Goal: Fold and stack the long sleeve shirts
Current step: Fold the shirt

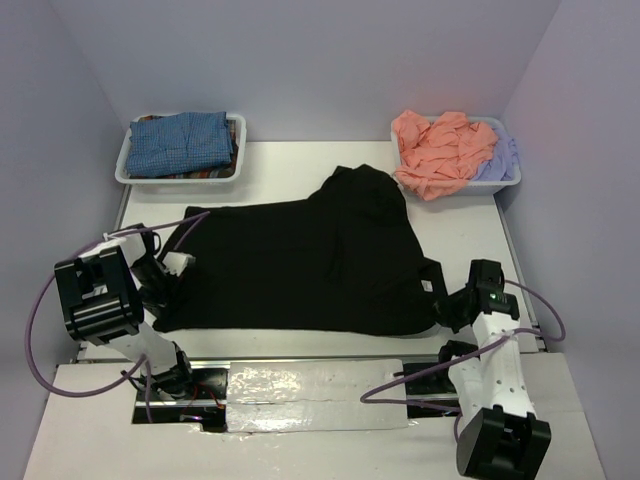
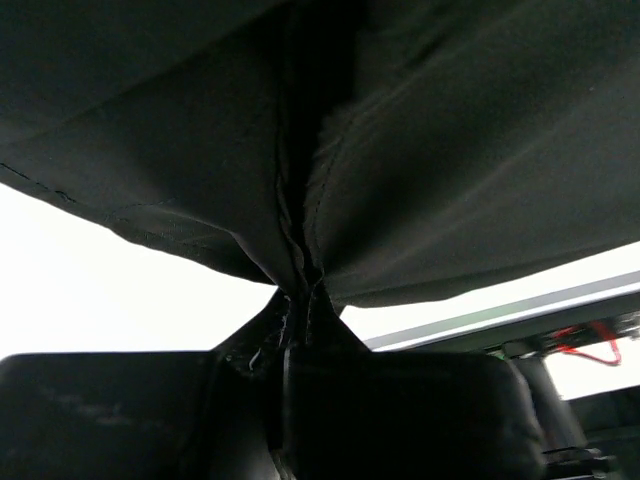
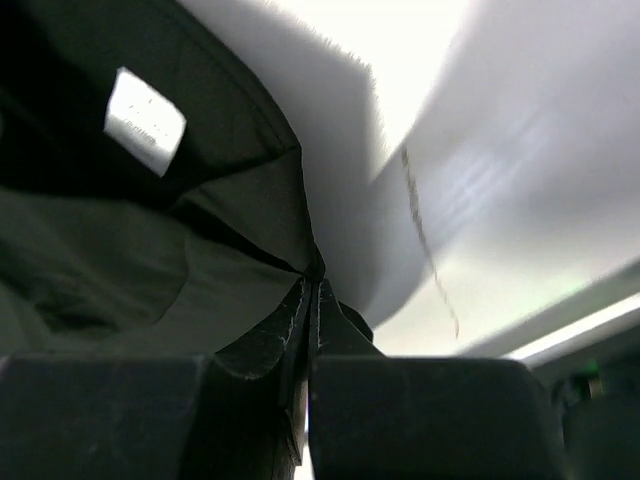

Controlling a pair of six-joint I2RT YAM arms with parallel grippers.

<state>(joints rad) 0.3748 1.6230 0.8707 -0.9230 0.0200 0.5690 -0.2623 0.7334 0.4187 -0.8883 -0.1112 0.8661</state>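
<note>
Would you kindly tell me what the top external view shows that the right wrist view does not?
Only top external: the blue-checked shirt in the left bin, the salmon-pink shirt and lavender shirt in the right bin, and the left gripper. Only right wrist: close up, the right gripper shut on a pinched fold. Both: the black shirt on the table.

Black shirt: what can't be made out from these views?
- Sleeves of the black shirt, top view: lost in dark folds.
- Print on the white tag, right wrist view: blurred.
- Most of the lavender shirt, top view: buried under the salmon-pink shirt.
- Cloth under the blue-checked shirt, top view: only an edge shows.
</note>
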